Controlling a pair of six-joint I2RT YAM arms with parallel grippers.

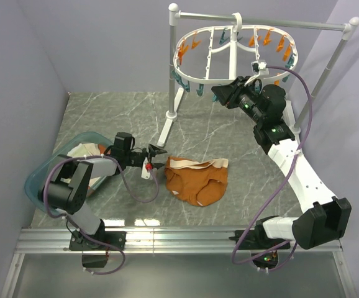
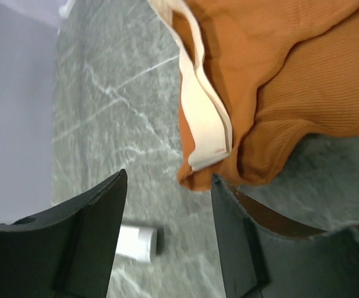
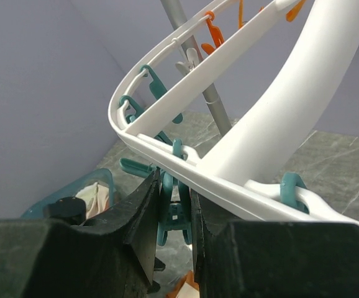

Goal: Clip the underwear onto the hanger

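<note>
The rust-orange underwear with a cream waistband lies crumpled on the marble table; in the left wrist view its corner lies just beyond my fingertips. My left gripper is open and empty, low over the table at the underwear's left edge, not touching it. The white oval hanger hangs from the pole stand, ringed by teal and orange clothespins. My right gripper is raised at the hanger's near rim, shut on a teal clothespin hanging there.
A teal basket with white-and-orange garments sits at the left; it also shows in the right wrist view. The grey-white pole stand stands at the back, one foot near my left gripper. The white end of that foot shows by my left fingers.
</note>
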